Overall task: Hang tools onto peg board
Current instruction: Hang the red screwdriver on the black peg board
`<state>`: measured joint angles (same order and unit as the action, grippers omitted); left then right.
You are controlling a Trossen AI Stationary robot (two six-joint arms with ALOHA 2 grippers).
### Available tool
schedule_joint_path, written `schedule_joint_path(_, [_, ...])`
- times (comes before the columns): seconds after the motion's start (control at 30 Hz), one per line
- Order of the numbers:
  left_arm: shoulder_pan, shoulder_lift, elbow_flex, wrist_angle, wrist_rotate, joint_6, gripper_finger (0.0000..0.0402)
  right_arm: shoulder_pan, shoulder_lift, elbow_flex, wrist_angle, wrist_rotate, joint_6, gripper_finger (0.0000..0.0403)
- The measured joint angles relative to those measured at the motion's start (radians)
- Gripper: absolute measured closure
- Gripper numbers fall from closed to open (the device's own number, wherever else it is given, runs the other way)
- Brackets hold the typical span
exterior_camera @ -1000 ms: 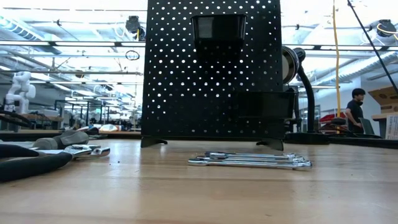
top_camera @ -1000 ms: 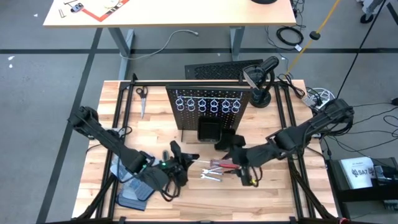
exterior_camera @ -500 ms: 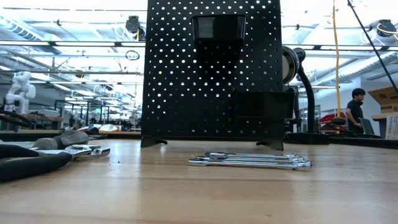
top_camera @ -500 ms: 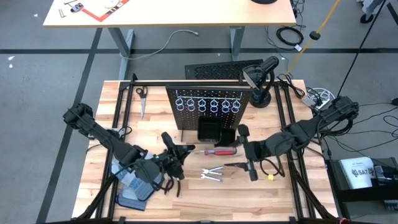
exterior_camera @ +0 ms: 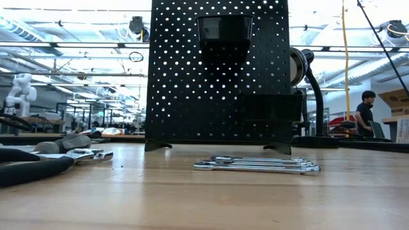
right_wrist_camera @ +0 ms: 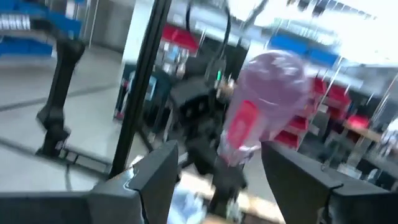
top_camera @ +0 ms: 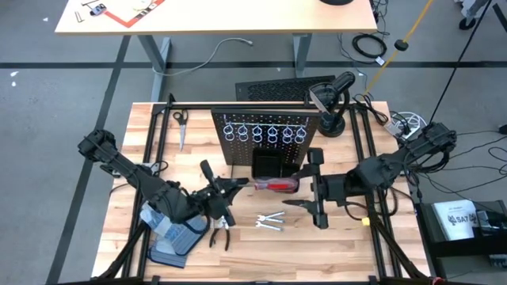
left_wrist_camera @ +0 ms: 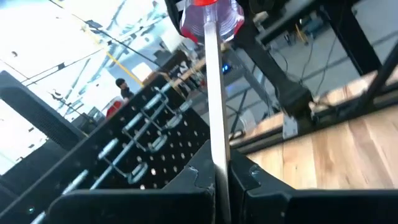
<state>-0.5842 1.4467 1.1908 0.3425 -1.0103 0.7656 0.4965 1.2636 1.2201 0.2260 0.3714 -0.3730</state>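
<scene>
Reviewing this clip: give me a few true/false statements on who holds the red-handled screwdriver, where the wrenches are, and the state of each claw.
1. The left claw is shut on the shaft of the red-handled screwdriver. True.
2. The right claw is clamped on the screwdriver's handle. False: its jaws stand open around the handle end, as the right wrist view shows.
3. The silver wrenches already hang from the rings on the peg board. False: they lie on the table, in front of the board.
4. The screwdriver is held above the table, in front of the peg board's black bin. True.
5. A pair of pliers lies on the table near the left arm. True.
</scene>
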Motion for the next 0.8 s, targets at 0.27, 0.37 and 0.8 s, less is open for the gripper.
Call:
schedule_joint_path(0.27, [0.045,0.000,0.000,0.038,0.058,-0.022,0.0394,-0.018,0.000,0.000,0.148,-0.004,-0.067,0.0177])
schedule_joint_path(0.37, [0.061,0.000,0.000,0.038,0.078,-0.057,0.0394,-0.038,0.000,0.000,0.153,-0.005,-0.054,0.0177])
schedule_joint_path(0.8, [0.098,0.007,0.000,0.015,0.094,-0.106,0.0394,-0.086,0.048,0.000,0.243,-0.032,-0.051,0.0199])
